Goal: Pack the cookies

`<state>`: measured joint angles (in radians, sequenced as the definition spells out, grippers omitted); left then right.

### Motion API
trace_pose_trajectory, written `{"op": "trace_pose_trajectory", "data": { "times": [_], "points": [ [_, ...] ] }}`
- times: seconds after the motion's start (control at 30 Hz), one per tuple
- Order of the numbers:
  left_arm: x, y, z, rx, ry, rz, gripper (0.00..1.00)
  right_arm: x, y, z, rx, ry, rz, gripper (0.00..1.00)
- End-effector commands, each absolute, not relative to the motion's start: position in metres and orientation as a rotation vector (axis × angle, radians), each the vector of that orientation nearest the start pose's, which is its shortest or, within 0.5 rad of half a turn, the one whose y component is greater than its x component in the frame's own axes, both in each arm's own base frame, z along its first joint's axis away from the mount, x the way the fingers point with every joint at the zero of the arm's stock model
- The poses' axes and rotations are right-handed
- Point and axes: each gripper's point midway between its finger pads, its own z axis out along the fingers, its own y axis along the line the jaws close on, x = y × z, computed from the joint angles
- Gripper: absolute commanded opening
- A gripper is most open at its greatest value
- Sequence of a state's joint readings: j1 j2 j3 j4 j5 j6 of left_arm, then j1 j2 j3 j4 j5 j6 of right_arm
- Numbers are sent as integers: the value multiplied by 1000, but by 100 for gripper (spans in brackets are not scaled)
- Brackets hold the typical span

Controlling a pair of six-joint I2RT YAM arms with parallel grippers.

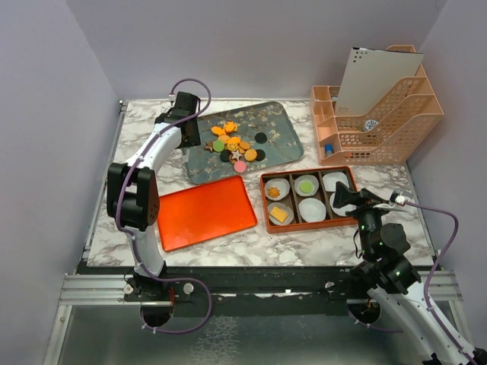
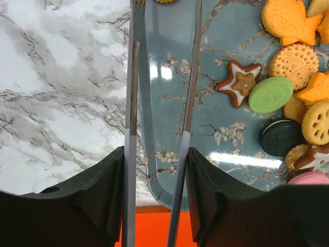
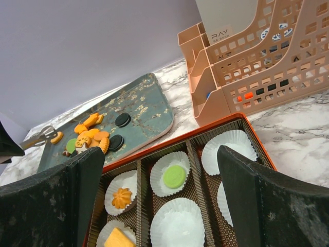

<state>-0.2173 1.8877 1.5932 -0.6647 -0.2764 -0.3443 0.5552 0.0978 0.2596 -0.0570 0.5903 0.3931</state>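
Observation:
Cookies (image 1: 232,144) lie in a heap on a blue floral tray (image 1: 281,122): orange rounds, a green one (image 2: 270,94), a star (image 2: 239,82), black ones (image 2: 281,137) and a pink one. My left gripper (image 2: 157,154) is shut on metal tongs (image 2: 187,103), whose arms reach over the tray's left edge. An orange cookie (image 2: 164,0) sits at the tongs' tips; I cannot tell if it is pinched. My right gripper (image 3: 157,154) is open and empty above the brown box (image 1: 263,204). The box's paper cups hold an orange swirl (image 3: 122,197), a green cookie (image 3: 175,175) and a yellow square (image 3: 119,239).
An orange lid (image 1: 205,213) lies flat left of the box and in front of the tray. A peach desk organizer (image 1: 380,122) with a white folder stands at the back right. Three cups in the box are empty (image 3: 180,226).

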Motion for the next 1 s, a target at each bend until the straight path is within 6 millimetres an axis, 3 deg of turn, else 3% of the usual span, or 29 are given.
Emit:
{"op": "trace_pose_trajectory", "data": {
  "times": [0.0, 0.97],
  "points": [
    [478, -65, 135, -302, 2419, 75, 50, 233, 41, 219, 380, 1459, 316, 100],
    [493, -59, 102, -308, 2486, 89, 51, 233, 42, 219, 377, 1459, 316, 100]
  ]
}}
